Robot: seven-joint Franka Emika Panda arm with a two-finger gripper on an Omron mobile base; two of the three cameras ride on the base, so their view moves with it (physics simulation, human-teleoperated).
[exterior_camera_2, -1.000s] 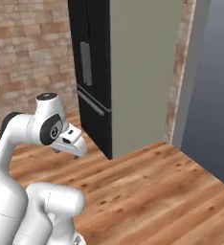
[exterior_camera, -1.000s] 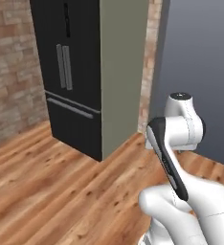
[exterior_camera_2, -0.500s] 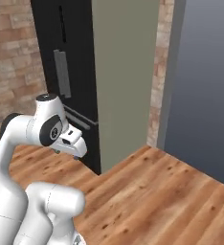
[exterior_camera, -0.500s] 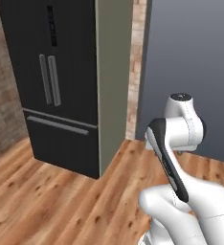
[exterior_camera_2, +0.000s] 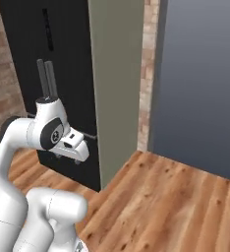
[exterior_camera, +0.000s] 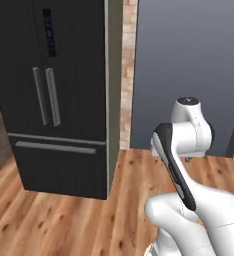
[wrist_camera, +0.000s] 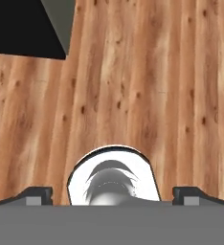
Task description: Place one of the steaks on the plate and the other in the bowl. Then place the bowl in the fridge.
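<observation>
The gripper (wrist_camera: 112,194) hangs over bare wooden floor (wrist_camera: 133,86), jaws spread wide and holding nothing. Ahead of it and off to one side stands the black fridge (exterior_camera: 59,95), doors shut, its paired grey handles (exterior_camera: 48,96) upright. Judging by the empty grasp and closed doors, every step looks left to do: steaks, plate, bowl.
</observation>
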